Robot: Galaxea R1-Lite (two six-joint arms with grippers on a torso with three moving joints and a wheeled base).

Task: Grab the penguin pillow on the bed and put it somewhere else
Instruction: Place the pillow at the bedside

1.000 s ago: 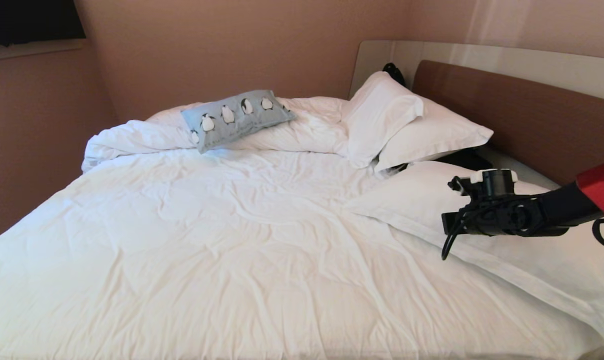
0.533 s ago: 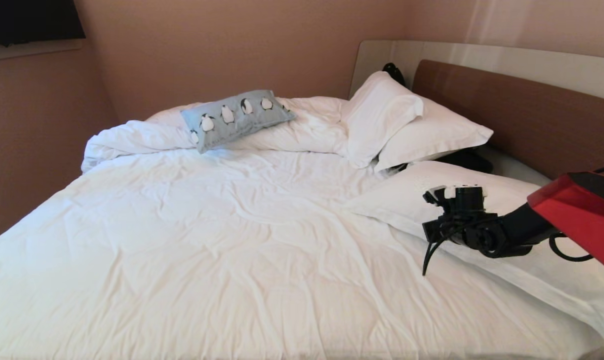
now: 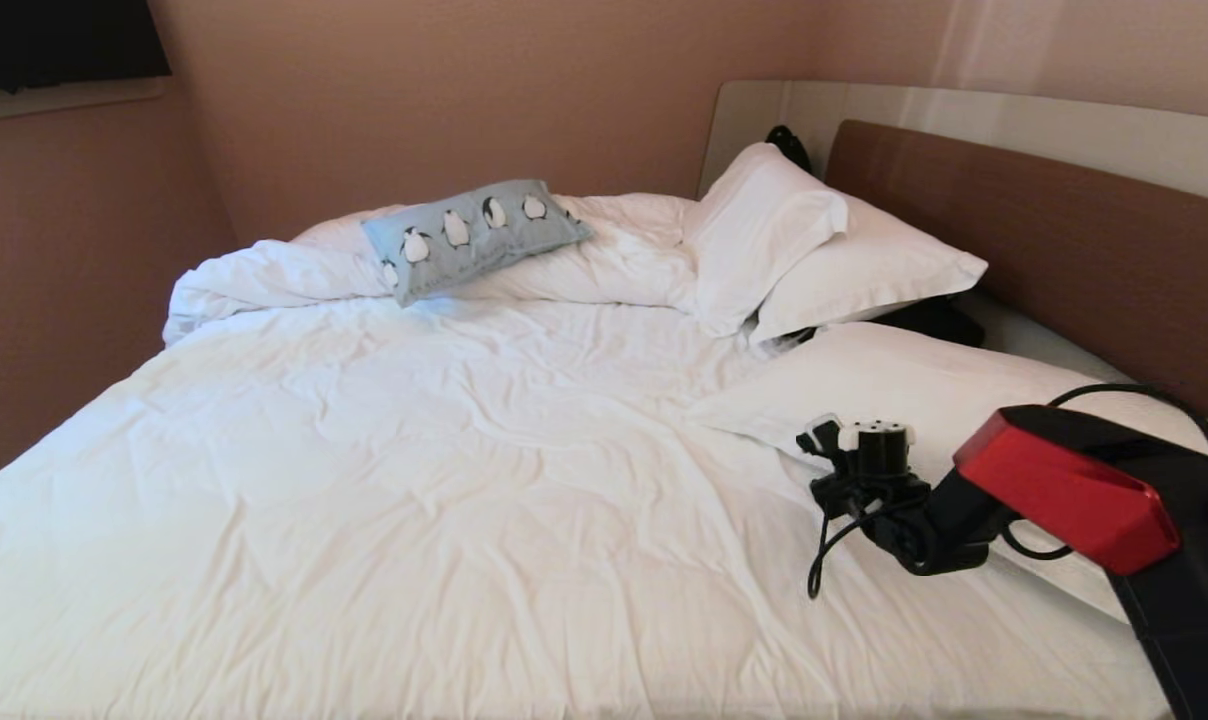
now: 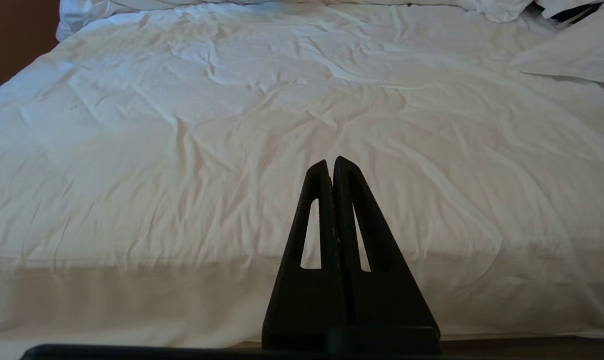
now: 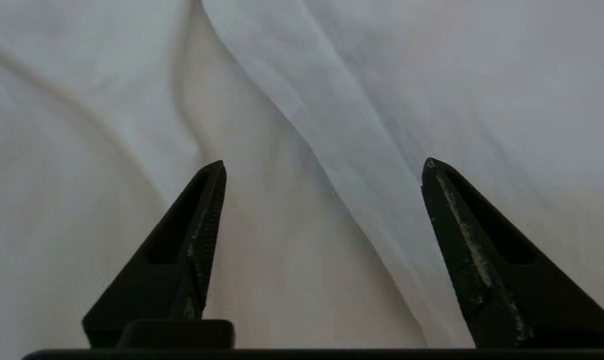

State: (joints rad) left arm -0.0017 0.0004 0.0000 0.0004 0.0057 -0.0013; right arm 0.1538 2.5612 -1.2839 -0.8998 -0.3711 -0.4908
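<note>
Looking down from the head view, the bed (image 3: pixel 444 480) fills most of the scene, its white duvet rumpled and creased. The penguin pillow (image 3: pixel 472 236), a small light-blue cushion with a row of black-and-white penguins, lies tilted on the bunched-up duvet at the far edge of the bed, well apart from both arms. Two white pillows (image 3: pixel 814 245) lean against the brown headboard (image 3: pixel 1044 240) near the far right corner, and a third large white pillow (image 3: pixel 924 390) lies flat along the right edge. The right gripper (image 3: pixel 839 440) (black, on an arm with a red housing) hangs low over the near edge of that flat pillow, pointing down at the bedding.

From the left wrist view, the left gripper (image 4: pixel 332 165) sits at the near edge of the bed, its jaws pressed together with nothing between them, facing across the duvet.

From the right wrist view, the right gripper (image 5: pixel 323 167) has its jaws spread wide, holding nothing, just above a fold of white fabric where the pillow's edge meets the duvet.
</note>
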